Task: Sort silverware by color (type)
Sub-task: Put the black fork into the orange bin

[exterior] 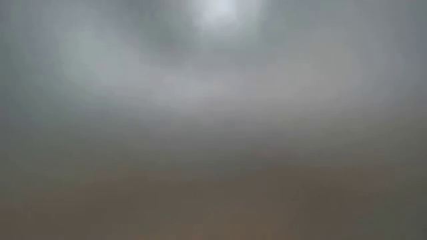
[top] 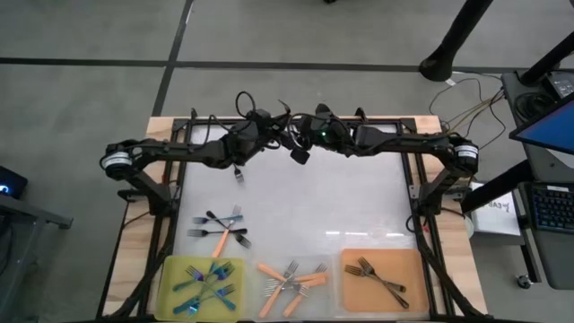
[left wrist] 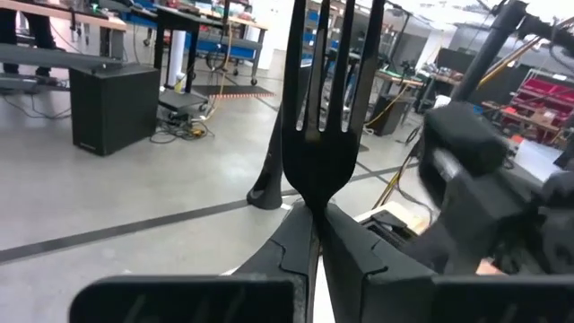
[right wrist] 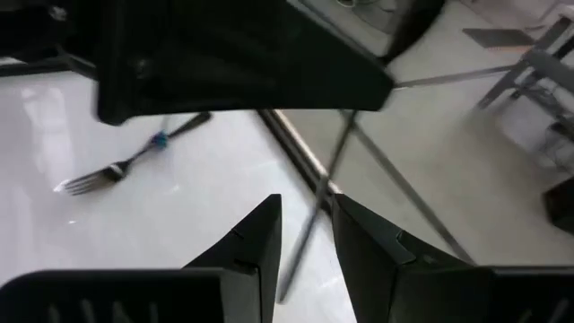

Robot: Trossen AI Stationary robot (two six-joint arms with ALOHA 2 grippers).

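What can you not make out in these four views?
Low view: wholly blurred, nothing readable.
Left wrist view: the dark fork has its tine tips cut off by the top edge; its handle is hidden inside the left gripper.
High view: the forks in the yellow tray overlap, too small to count.

My left claw is clamped on the neck of a dark grey-black metal fork, its tines standing straight up past my fingers at the far middle of the table. A loose cluster of dark, blue-teal and orange-handled forks lies crossed on the white surface near the left front. Iridescent blue-teal forks are heaped in the yellow-green tray, orange-handled silver-tined forks in the clear middle one, and two dark forks in the orange one.
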